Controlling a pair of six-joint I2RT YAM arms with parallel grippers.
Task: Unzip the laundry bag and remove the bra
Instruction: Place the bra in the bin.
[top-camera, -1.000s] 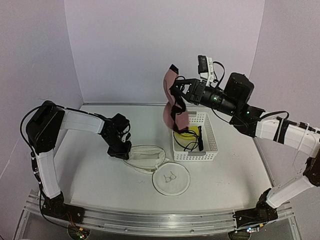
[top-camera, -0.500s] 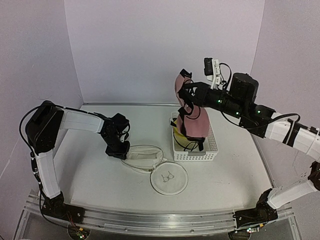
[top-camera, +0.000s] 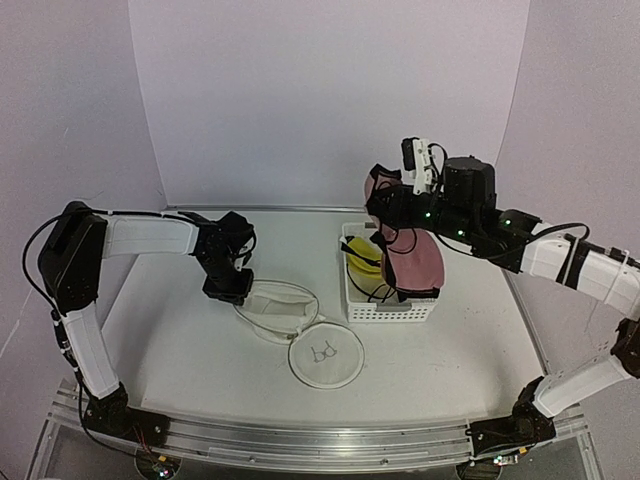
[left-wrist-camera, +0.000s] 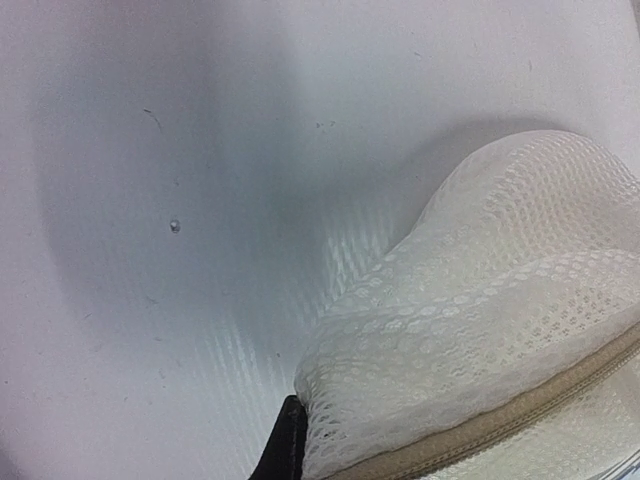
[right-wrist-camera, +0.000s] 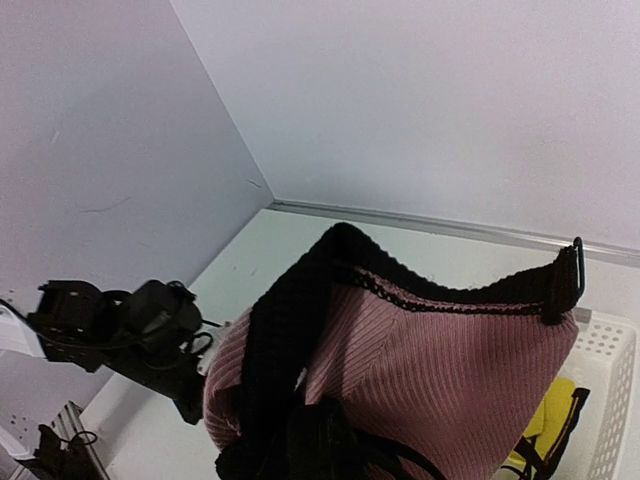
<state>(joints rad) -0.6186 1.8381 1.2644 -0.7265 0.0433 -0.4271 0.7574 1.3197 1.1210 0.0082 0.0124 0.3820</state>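
Over at centre left of the overhead view, the left gripper (top-camera: 228, 287) is clamped shut on the left edge of the laundry bag (top-camera: 283, 308). The bag lies unzipped on the table (top-camera: 170, 345), its round face with the small drawing flopped toward the lower middle. Further right, a white basket (top-camera: 392, 310) holds some yellow cloth (top-camera: 362, 252). Above it, the right gripper (top-camera: 385, 207) pinches the bra (top-camera: 418, 262), whose pink cup and black straps hang down over the basket.
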